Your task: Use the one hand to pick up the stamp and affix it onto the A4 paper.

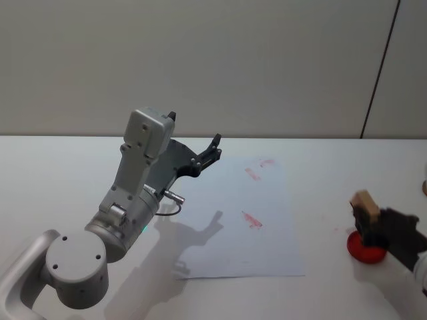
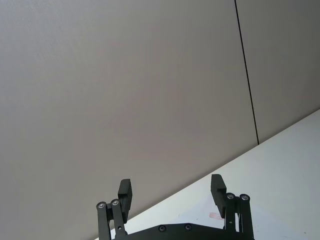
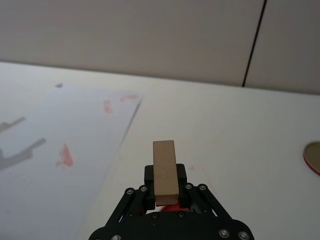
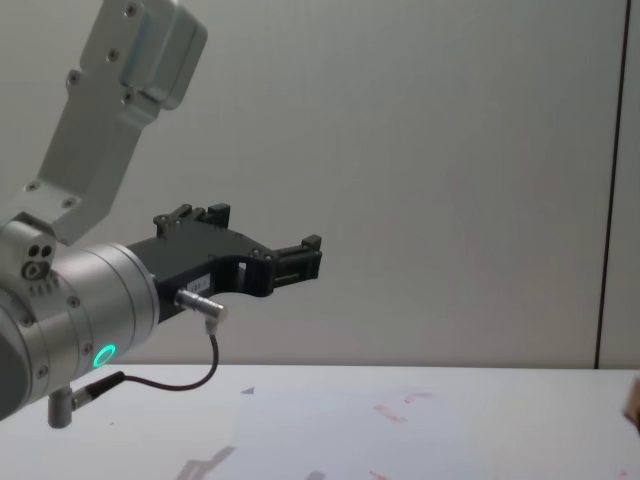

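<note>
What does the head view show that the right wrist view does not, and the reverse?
The head view adds the left gripper, fingers open, raised above the table. The right wrist view shows more of a round disc's rim on the table. Both show the right gripper shut on the stamp, the A4 paper and its red marks.

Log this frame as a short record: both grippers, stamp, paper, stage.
Right gripper: jaws shut on the stamp, right of the A4 paper
Stamp: tilted over a red ink pad; contact unclear
A4 paper: flat on the table, bearing red marks
Left gripper: raised by the paper's left side, jaws open, idle
Stage: stamp not yet on paper
</note>
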Controlling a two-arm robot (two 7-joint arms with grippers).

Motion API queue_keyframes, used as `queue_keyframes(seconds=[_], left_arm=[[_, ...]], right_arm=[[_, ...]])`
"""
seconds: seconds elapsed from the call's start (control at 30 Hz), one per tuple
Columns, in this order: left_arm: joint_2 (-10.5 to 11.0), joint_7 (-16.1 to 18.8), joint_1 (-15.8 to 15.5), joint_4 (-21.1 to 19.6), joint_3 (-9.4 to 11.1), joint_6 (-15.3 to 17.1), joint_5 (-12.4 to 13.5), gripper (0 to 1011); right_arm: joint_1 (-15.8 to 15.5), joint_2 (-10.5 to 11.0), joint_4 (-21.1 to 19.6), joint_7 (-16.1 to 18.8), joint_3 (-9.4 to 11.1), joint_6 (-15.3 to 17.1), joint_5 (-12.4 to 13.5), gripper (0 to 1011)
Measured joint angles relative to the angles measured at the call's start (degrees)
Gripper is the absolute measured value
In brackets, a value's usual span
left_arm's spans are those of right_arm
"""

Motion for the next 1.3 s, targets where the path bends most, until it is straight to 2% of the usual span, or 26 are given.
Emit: queue_keyframes(seconds=[0.13,0.4,0.67,0.87,1.1,1.3], left_arm=[[0.00,0.00,0.00,0.00,0.00,0.00,0.00,1003],[0.00,0.00,0.00,0.00,0.00,0.00,0.00,1003],[0.00,0.00,0.00,0.00,0.00,0.00,0.00,1003],[0.00,0.00,0.00,0.00,0.00,0.00,0.00,1003],[0.00,0.00,0.00,0.00,0.00,0.00,0.00,1003],[0.00,0.00,0.00,0.00,0.00,0.00,0.00,1003]], right_arm=[[1.29,-0.50,-1.69,2.14,0.25,-1.44,1.92,221],[3.96,-1.67,-3.50,6.19,-0.02,-1.79,4.23,221],[6.43,-3.16,-3.00,10.85,-1.61,0.41,4.20,221],[8.54,-4.64,-0.68,14.43,-3.59,2.98,1.68,221],[10.95,-6.23,3.13,18.01,-6.14,5.65,-3.41,221],[12.53,-7.17,5.82,19.70,-7.74,6.62,-7.45,221]])
